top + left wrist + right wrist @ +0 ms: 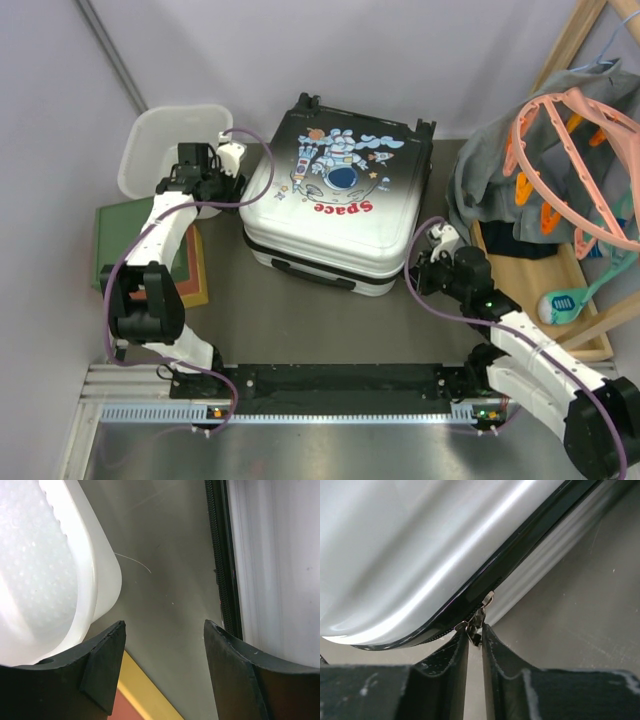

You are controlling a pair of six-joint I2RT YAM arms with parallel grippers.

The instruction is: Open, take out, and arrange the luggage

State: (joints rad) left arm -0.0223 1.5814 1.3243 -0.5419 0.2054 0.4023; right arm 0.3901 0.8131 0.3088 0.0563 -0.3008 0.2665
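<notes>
From above, the small hard-shell suitcase (335, 195), white fading to black with a cartoon astronaut and red "Space" on its shell, lies flat and closed in the middle of the grey table (300, 320), print upward. The left gripper (228, 165) hangs between the suitcase's left side and a white solid-walled plastic basket (165, 140); green-topped stacked boxes (125, 225) sit nearer the arm bases. The right gripper (420, 270) is at the suitcase's near right corner, close to a heap of grey cloth (490, 180) and pink plastic hangers (560, 140). The left wrist camera shows its black fingers (100, 670) well apart over bare table, holding nothing — basket on one side, the suitcase's black zip line (220, 570) on the other. The right wrist camera shows its fingers (440, 675) drawn almost together with a thin gap, and the small metal zipper pull (479, 615) dangles from the shell's seam into that gap at the tips — whether they pinch it I cannot tell.
</notes>
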